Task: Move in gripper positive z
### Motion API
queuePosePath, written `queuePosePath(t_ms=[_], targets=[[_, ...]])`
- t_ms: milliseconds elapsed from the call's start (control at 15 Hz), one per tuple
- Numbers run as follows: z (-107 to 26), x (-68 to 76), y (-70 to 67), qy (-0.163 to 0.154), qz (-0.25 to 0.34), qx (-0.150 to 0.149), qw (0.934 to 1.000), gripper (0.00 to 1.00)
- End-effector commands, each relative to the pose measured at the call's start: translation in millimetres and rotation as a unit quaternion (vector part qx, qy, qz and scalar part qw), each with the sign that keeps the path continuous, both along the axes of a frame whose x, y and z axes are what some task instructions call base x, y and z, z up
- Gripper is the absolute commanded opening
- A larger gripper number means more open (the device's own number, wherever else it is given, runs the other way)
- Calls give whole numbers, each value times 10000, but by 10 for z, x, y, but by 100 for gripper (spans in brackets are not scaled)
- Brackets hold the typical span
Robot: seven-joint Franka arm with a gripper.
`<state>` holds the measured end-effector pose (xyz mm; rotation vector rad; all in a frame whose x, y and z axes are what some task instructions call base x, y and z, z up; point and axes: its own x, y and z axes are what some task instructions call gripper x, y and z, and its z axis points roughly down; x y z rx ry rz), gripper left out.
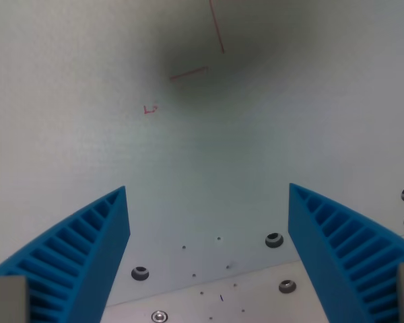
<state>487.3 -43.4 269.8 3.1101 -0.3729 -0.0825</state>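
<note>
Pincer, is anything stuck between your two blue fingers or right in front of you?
Nothing visible. The pincer is open with only the bare pale surface showing between its blue fingers. Faint red marks and a dark shadow lie flat farther ahead.

fingers: two, bright blue, ribbed, wedge-shaped
finger bases: grey blocks at the near corners
gripper: fingertips well apart

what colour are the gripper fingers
Bright blue with a ribbed pattern, seen in the wrist view: the gripper fingers stand wide apart, holding nothing.
</note>
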Motion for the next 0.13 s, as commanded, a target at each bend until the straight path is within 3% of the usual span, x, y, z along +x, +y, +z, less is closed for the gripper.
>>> queuePosePath(t_ms=[67, 133], targets=[[-121, -51, 0, -259, -3, -10, 9997, 100], [-171, -51, 0, -259, -3, -10, 9997, 100]])
